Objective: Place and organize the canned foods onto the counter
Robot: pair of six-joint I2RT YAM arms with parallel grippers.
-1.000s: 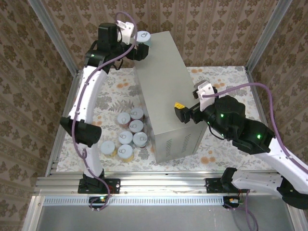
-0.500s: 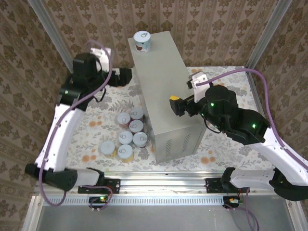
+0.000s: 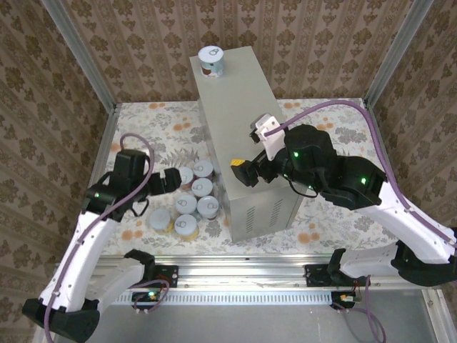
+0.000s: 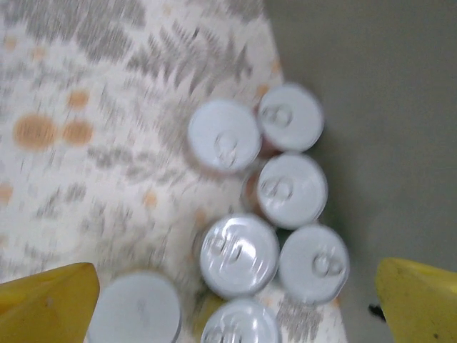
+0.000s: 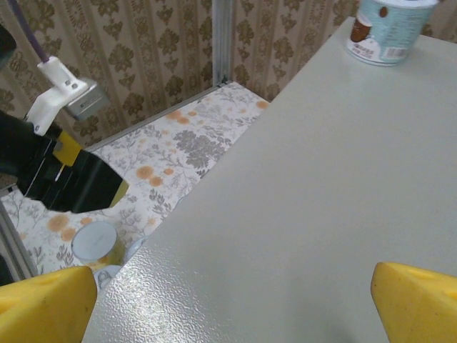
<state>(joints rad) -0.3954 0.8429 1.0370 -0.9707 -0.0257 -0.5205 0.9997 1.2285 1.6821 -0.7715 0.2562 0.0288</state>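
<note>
One canned food with a blue label stands upright on the far end of the counter. Several more canned foods sit lids-up in a cluster on the floral cloth against the counter's left side; the left wrist view, blurred, looks down on them. My left gripper hovers over that cluster, open, with nothing between its yellow fingertips. My right gripper hangs open and empty above the counter's top near its left edge.
Floral cloth covers the floor around the counter, with bare room at its far left and to the right. Aluminium posts and patterned walls close in the cell. A metal rail runs along the near edge.
My left arm has swung from the far end of the counter, leaving the blue-labelled can there, down to the cluster on the floor. My right gripper has shifted left over the counter.
</note>
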